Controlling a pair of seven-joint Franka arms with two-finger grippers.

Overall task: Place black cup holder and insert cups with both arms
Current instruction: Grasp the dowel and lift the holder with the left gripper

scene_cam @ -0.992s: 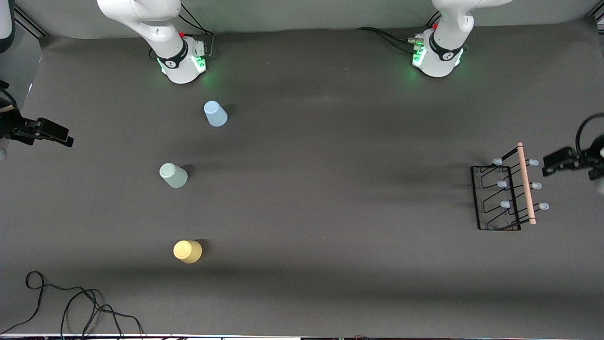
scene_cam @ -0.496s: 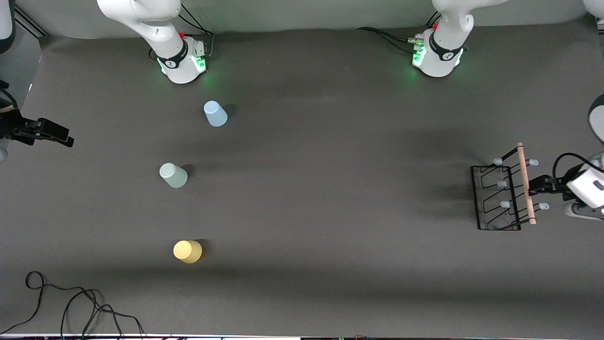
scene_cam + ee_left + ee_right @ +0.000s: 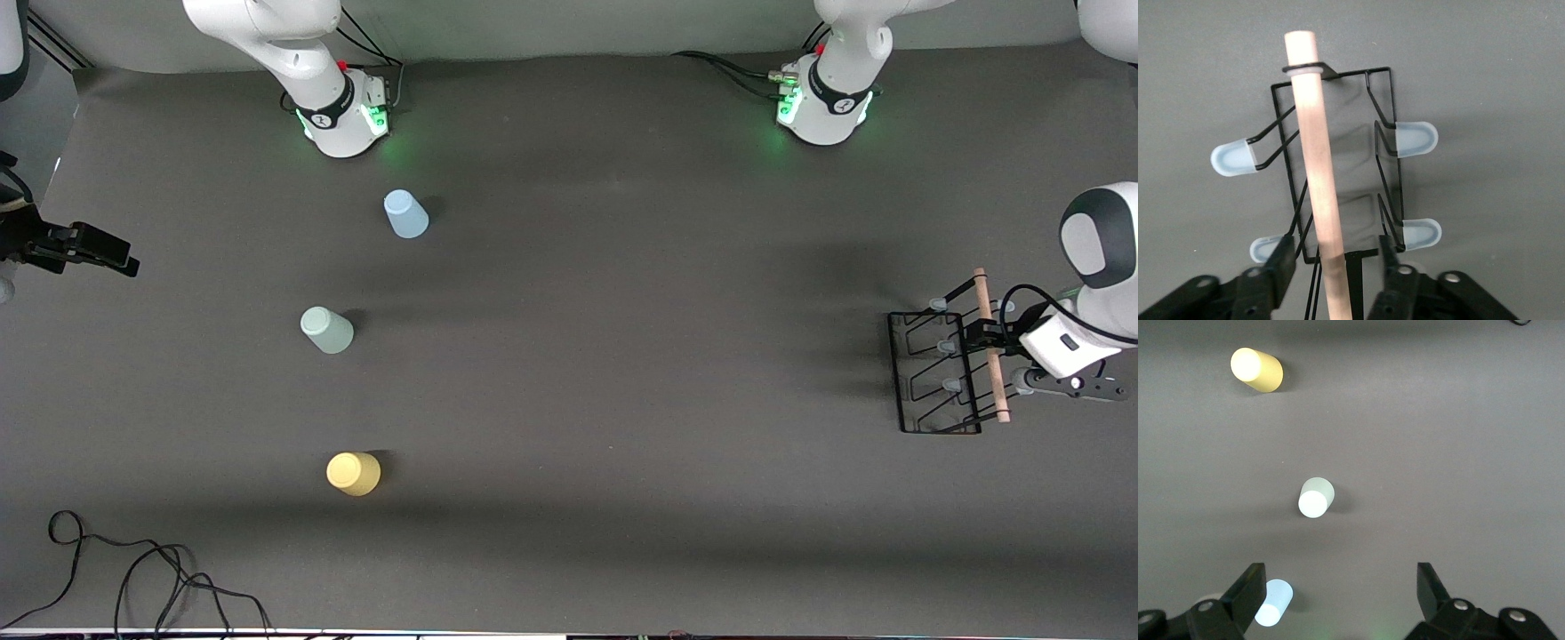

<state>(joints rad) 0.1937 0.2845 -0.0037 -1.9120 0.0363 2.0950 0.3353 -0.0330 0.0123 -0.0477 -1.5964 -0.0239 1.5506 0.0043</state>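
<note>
The black cup holder [image 3: 935, 373] stands at the left arm's end of the table, its wooden rod handle [image 3: 989, 293] on top. My left gripper [image 3: 978, 336] is open at the handle. In the left wrist view my left gripper [image 3: 1336, 247] has one finger on each side of the rod [image 3: 1313, 133], with gaps on both sides, and the pale-blue pegs [image 3: 1415, 139] stick out sideways. The light blue cup [image 3: 406, 214], pale green cup [image 3: 327, 330] and yellow cup [image 3: 354, 473] stand apart toward the right arm's end. My right gripper [image 3: 116, 258] waits high above that end, open and empty [image 3: 1341, 577].
The right wrist view shows the yellow cup [image 3: 1257, 369], green cup [image 3: 1316, 497] and blue cup [image 3: 1273, 603] from above. A loose black cable [image 3: 133, 578] lies at the table's near corner at the right arm's end. The arm bases [image 3: 342, 116] [image 3: 827, 107] stand along the back edge.
My left gripper has moved in from the table's end to the cup holder's handle, and its fingers now straddle the rod. The right arm and the cups have not moved.
</note>
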